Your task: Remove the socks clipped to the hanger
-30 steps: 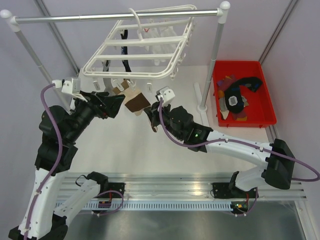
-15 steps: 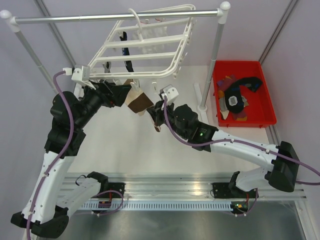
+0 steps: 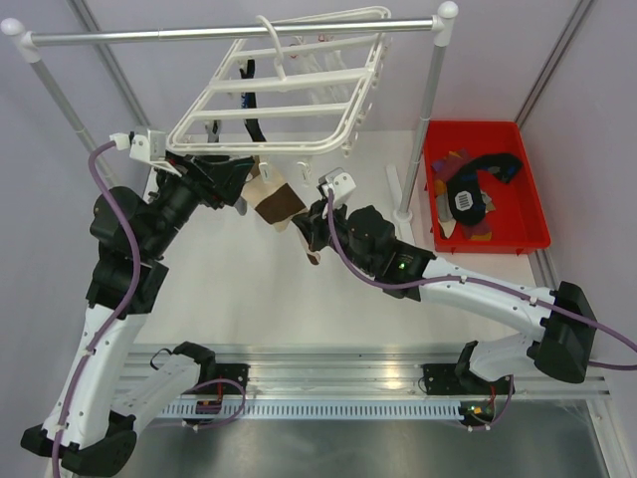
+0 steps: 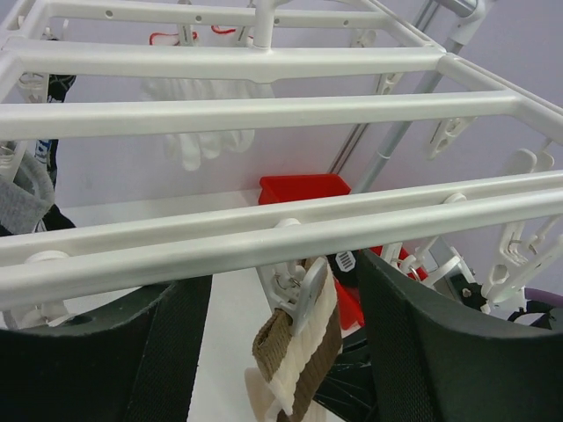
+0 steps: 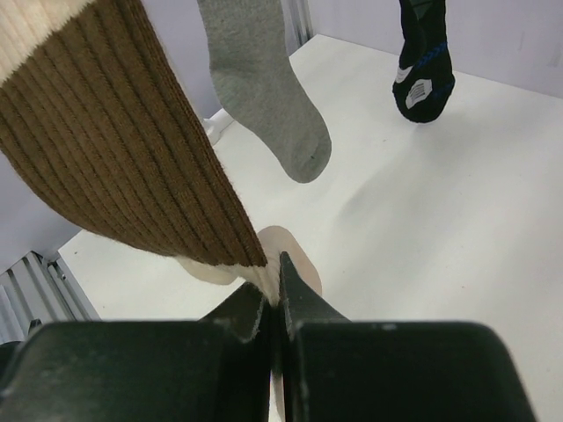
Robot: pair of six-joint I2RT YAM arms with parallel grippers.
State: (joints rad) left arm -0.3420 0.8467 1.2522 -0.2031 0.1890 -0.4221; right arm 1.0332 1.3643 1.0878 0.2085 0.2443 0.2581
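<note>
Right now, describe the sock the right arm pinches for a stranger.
Find the white plastic drying frame on the silver metal rail. On its near edge a clip holds a ribbed brown-and-cream sock, cream tip pinched by the right fingers. Its neighbours are a grey sock and a black-and-blue sock.

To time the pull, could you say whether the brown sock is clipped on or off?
Clipped on: a white clip pinches the top of the brown sock, under the hanger.

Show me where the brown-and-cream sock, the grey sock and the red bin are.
brown-and-cream sock [image 4: 303, 350], left wrist view, on its ribbed cuff.
grey sock [image 5: 264, 88], right wrist view, midway along it.
red bin [image 3: 473, 125], top view, on its far rim.
</note>
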